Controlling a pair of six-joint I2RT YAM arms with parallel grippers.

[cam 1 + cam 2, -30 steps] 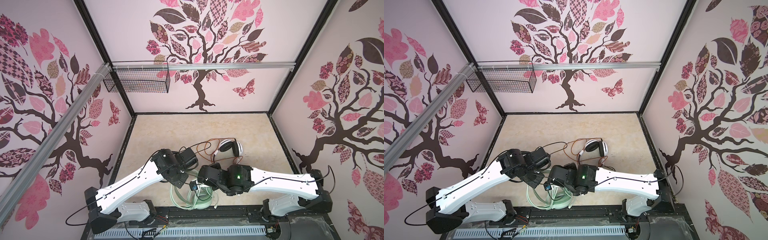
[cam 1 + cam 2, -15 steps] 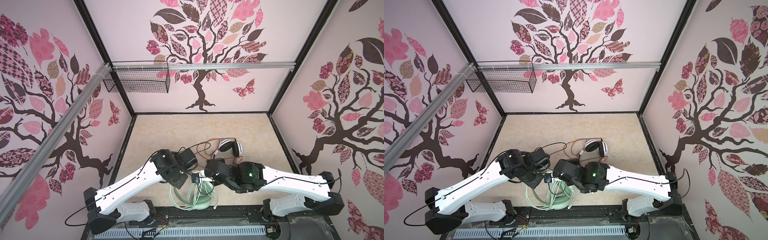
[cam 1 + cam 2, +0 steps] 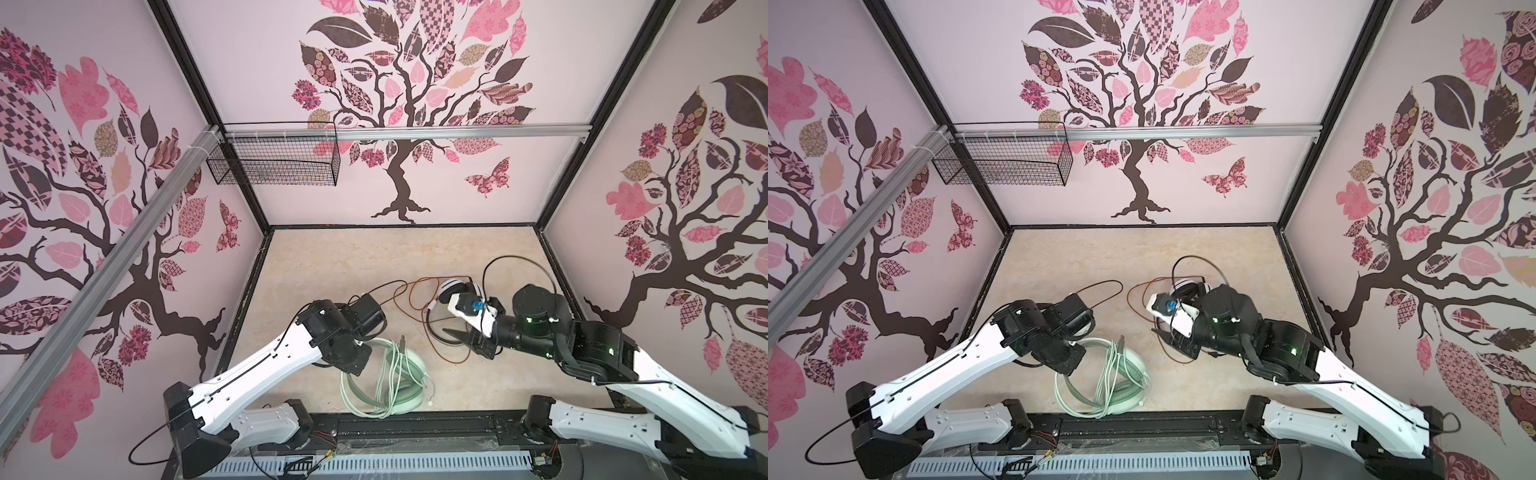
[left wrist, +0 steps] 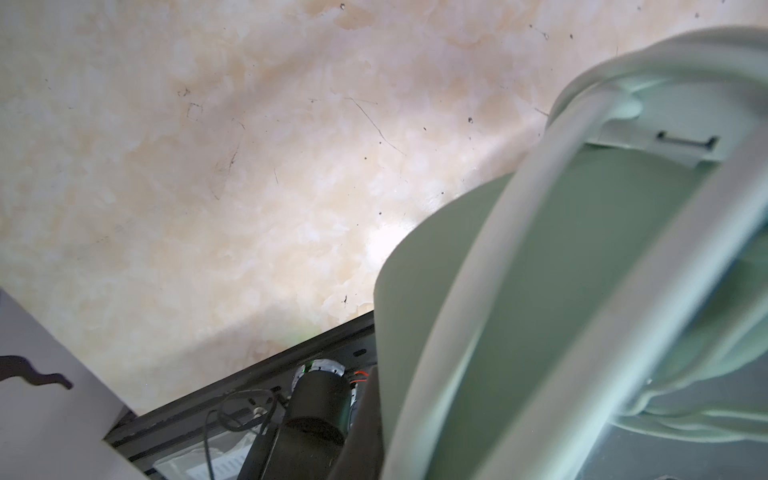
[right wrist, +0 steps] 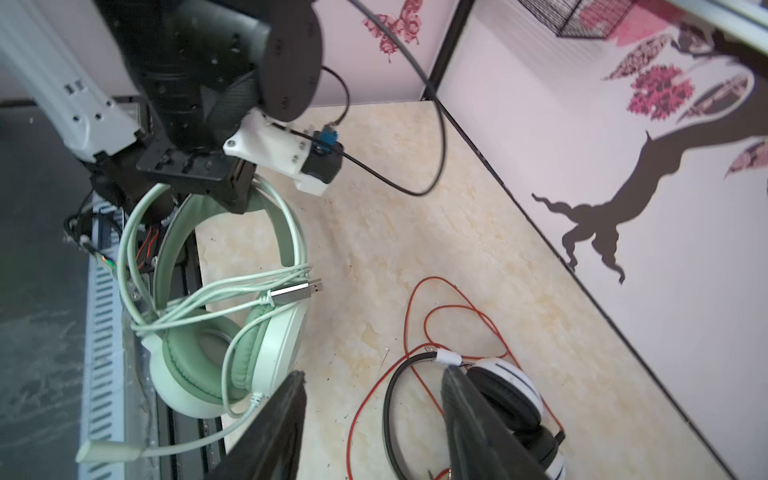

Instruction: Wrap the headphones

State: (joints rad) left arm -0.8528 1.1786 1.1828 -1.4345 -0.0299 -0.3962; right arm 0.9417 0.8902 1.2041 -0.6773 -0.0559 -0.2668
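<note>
On the table point(image 3: 374, 257), loose orange cable point(image 5: 432, 279); mint headphones point(image 5: 187, 365) held up by left gripper

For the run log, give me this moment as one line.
left gripper shut on mint-green headphones | right gripper open over white-and-black headphones | orange-red cable unwrapped

- Mint-green over-ear headphones point(image 3: 409, 374) held up near front edge of beige marbled tabletop point(image 3: 353, 262).
- Pale green cable point(image 3: 361, 395) looped over and around them; grey plug end point(image 3: 402, 340) points toward back wall.
- Left gripper point(image 3: 363, 349) closed on their headband; fingertips hidden under black wrist.
- White-and-black over-ear headphones point(image 3: 453, 287) right of centre, well apart from green pair.
- Right gripper point(image 3: 463, 340) high over their thin black headband, dark fingers apart, pointing left.
- Orange-red cable point(image 3: 415, 291) sprawls in loose loops around that pair.
- Black wire basket point(image 3: 274, 166) hangs on wall rail, upper left.
</note>
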